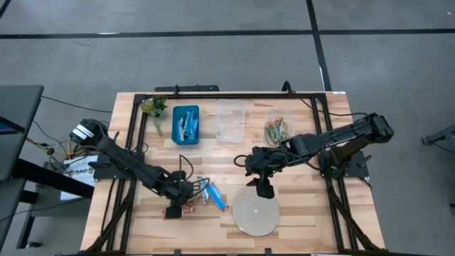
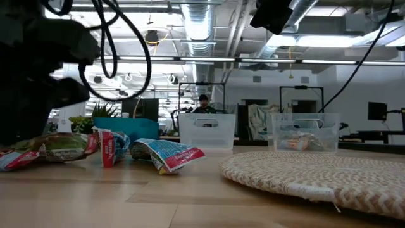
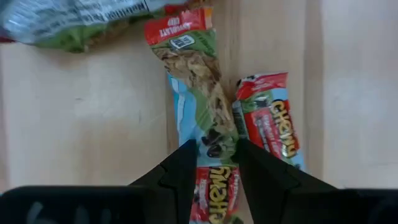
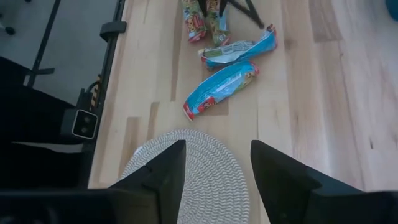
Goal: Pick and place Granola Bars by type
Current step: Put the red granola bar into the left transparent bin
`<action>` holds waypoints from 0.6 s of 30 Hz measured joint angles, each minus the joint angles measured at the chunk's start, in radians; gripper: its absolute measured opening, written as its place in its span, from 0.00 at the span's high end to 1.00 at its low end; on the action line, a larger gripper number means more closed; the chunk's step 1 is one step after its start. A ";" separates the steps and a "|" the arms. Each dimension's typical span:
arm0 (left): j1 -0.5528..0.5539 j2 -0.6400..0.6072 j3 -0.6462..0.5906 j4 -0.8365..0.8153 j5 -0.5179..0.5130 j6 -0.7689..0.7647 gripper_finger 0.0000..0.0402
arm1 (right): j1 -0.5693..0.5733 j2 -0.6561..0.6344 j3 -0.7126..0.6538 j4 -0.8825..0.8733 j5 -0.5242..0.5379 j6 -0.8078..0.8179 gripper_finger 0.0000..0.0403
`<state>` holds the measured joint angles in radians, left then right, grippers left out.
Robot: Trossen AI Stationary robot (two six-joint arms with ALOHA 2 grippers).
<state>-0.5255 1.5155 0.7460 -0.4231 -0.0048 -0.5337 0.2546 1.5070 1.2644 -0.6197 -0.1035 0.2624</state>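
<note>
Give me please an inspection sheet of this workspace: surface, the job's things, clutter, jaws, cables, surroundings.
Surface: wooden table, pale planks, dark frame along its edges.
Job's things: loose bars lie near the left gripper; blue bin holds blue bars; right clear bin holds tan bars; middle clear bin looks empty.
Clutter: woven disc near the front edge; small plant at the back left.
Grippers: left gripper low over a red-green bar, jaws open either side of it; right gripper above the disc, jaws open, holding nothing.
Cables: dark cables at the left arm's base and along the frame.
Surroundings: grey floor; a person far behind.
</note>
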 joint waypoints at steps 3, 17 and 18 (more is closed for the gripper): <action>0.000 0.035 0.004 0.012 -0.001 -0.002 0.73 | 0.000 0.000 0.000 0.001 0.000 0.007 0.59; 0.002 0.057 0.029 0.013 -0.013 -0.071 0.98 | -0.002 0.000 0.000 0.004 0.000 0.026 0.64; 0.003 0.058 0.036 0.010 -0.019 -0.071 0.98 | -0.002 0.000 0.000 0.004 0.001 0.026 0.64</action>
<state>-0.5228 1.5738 0.7822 -0.4133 -0.0238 -0.6048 0.2531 1.5070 1.2644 -0.6159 -0.1028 0.2882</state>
